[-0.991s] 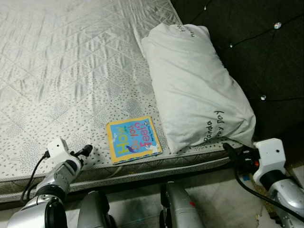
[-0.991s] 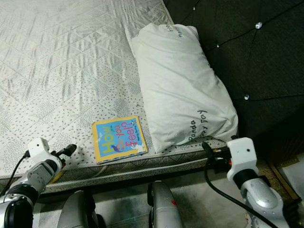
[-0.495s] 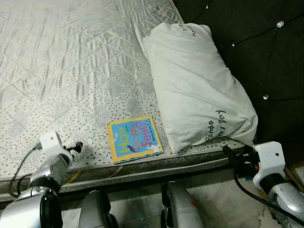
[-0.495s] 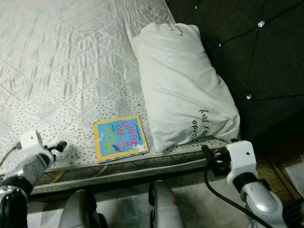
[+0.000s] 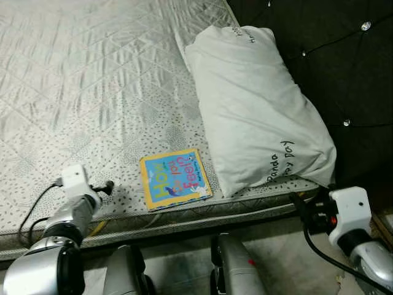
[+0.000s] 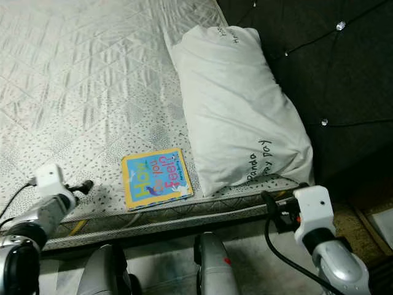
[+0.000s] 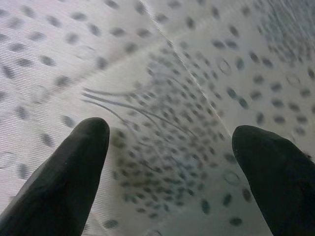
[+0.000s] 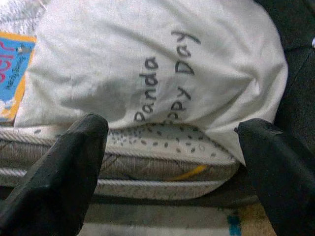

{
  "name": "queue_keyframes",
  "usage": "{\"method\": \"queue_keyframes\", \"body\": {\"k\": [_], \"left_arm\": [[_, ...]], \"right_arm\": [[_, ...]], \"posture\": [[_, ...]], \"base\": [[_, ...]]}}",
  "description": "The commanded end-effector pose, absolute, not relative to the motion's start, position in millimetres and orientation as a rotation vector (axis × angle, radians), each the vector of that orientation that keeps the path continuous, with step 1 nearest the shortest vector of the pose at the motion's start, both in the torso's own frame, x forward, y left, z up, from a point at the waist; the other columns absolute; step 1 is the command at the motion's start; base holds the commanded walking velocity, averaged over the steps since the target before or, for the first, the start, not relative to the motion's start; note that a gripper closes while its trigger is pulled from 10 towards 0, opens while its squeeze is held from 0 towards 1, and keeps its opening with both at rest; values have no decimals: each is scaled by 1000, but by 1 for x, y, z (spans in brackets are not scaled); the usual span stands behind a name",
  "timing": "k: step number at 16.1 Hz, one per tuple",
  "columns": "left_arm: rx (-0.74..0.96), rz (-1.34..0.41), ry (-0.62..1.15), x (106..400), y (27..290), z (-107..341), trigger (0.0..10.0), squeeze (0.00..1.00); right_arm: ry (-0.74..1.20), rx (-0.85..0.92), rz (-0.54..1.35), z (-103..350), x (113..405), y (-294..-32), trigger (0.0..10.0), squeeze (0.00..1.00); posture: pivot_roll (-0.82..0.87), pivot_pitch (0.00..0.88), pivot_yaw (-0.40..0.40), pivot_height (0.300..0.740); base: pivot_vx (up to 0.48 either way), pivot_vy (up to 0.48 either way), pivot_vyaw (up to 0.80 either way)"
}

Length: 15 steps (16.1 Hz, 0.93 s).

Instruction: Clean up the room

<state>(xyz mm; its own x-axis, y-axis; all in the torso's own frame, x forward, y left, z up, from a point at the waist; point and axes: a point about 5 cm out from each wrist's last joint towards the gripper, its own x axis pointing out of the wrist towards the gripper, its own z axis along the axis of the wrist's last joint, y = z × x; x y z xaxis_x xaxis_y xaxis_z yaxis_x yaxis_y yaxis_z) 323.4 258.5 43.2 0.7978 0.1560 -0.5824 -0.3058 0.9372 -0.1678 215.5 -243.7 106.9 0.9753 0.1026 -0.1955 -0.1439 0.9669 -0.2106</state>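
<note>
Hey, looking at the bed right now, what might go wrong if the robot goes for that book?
The book lies flat near the mattress edge, so the open left gripper, just to its left, may push it off rather than lift it. The pillow nearly touches the book's far side and could be dragged along. The open right gripper is raised well above mattress height by the bed's front edge and might snag the pillow corner.

Colourful book flat on mattress, beside white pillow
</note>
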Motion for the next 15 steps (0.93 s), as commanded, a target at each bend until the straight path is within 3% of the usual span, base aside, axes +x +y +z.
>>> {"method": "queue_keyframes", "body": {"k": [1, 8, 15], "left_arm": [[-240, 215, 638, 323, 250, 39, 10000, 1000], [-213, 126, 665, 329, 224, 36, 10000, 1000], [-182, 202, 652, 325, 246, 39, 10000, 1000]], "right_arm": [[194, -224, 108, 108, 210, -248, 10000, 0], [207, -217, 95, 108, 204, -247, 10000, 0], [209, -215, 89, 107, 206, -247, 10000, 0]], "posture": [[-409, 278, -47, 613], [-420, 286, -35, 613], [-415, 279, -31, 613]], "base": [[0, 0, 0], [0, 0, 0], [0, 0, 0]]}}
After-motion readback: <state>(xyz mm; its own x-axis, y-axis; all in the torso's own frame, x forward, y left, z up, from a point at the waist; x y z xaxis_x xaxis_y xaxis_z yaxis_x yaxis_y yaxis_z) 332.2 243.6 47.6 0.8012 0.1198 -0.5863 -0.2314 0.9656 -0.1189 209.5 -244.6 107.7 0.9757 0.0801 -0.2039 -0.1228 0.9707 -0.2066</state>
